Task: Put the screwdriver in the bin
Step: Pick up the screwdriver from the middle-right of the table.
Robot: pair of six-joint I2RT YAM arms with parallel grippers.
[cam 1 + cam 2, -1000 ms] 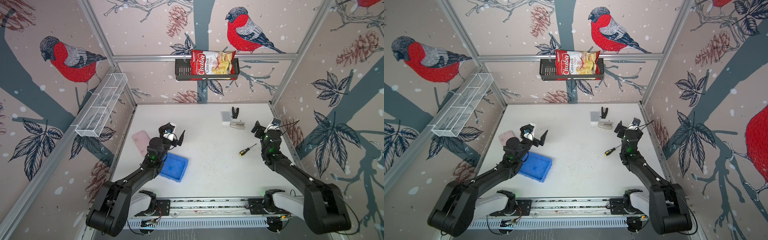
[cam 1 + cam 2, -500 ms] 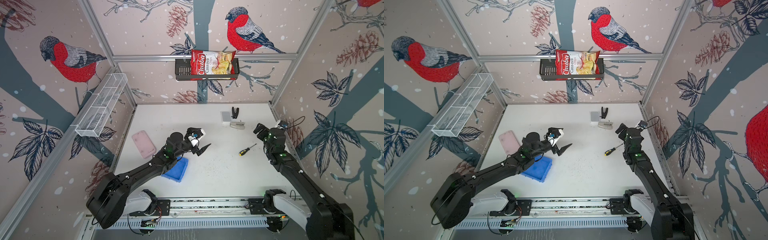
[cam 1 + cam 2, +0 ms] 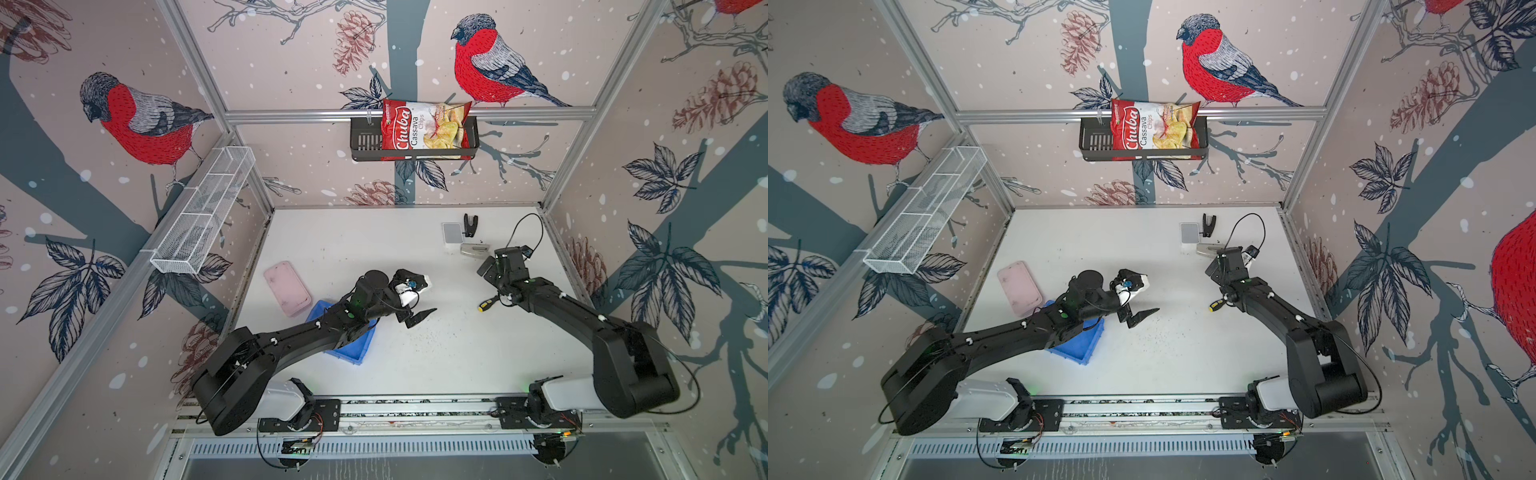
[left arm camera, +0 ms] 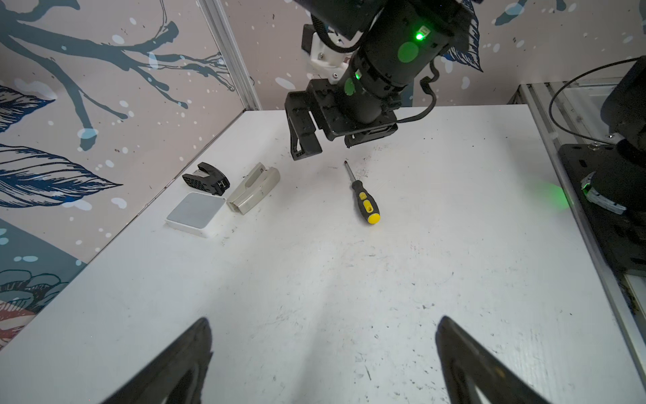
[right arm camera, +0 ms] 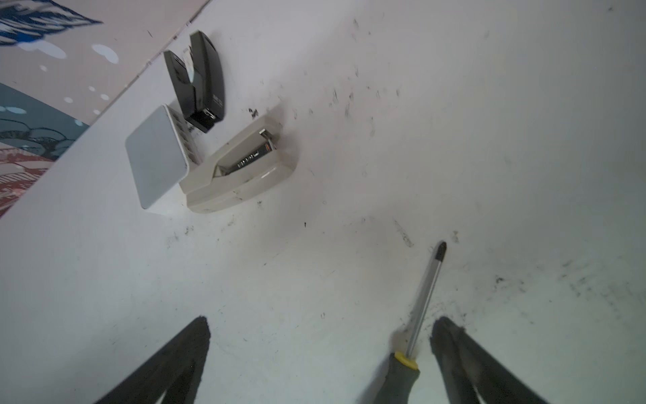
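step: grasp approach | right gripper gaped empty, screwdriver lying near one finger | advice: centre over handle, then close | left gripper open, empty, near blue bin

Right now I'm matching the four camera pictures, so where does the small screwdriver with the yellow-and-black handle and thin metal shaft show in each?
In a top view: screwdriver, right of centre, handle showing, shaft under the right arm.
In a top view: screwdriver, likewise.
Left wrist: screwdriver, whole, handle nearer the camera.
Right wrist: screwdriver, on the table near the right finger.
Shared landmark: beige plastic stapler, in all four.
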